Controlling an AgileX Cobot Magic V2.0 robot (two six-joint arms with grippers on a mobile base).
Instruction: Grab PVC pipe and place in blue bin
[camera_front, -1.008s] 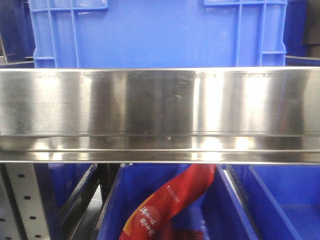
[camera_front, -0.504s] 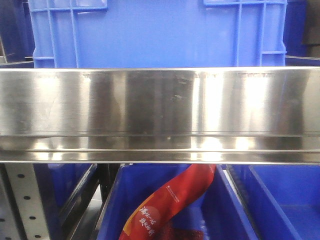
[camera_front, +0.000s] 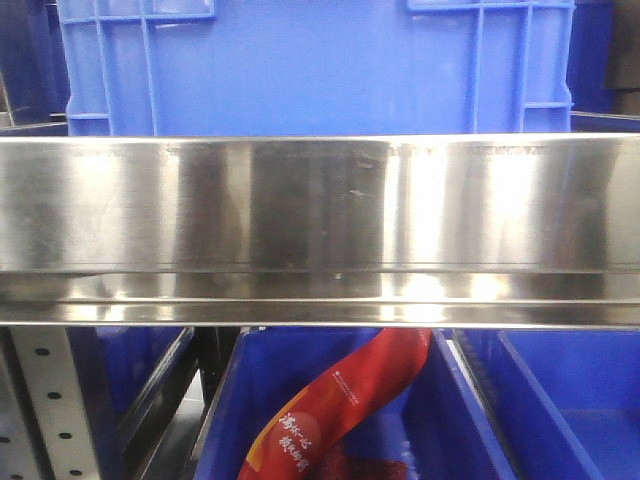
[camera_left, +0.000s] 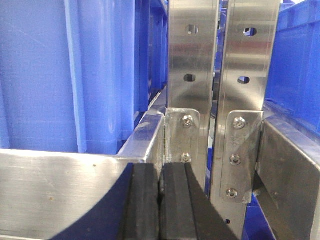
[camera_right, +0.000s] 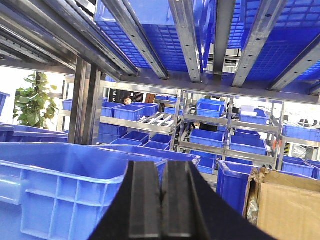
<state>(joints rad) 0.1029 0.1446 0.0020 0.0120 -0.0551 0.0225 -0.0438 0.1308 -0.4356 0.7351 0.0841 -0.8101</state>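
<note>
The PVC pipe is out of view in every frame. My left gripper (camera_left: 160, 172) is shut and empty, its black pads pressed together, facing a steel shelf rail (camera_left: 60, 190) and upright posts (camera_left: 192, 75), with a blue bin (camera_left: 60, 75) on the shelf behind. My right gripper (camera_right: 161, 172) is shut and empty, pointing over the rim of a large blue bin (camera_right: 55, 165) at the lower left. Neither gripper shows in the front view, which has a blue bin (camera_front: 320, 65) above a steel shelf beam (camera_front: 320, 220).
A red packet (camera_front: 335, 405) lies in a blue bin (camera_front: 455, 420) under the beam. Another blue bin (camera_front: 570, 400) is at right. In the right wrist view, shelf rails (camera_right: 190, 35) and bins hang overhead, a cardboard box (camera_right: 287, 205) stands at right, racks of blue bins (camera_right: 210, 135) behind.
</note>
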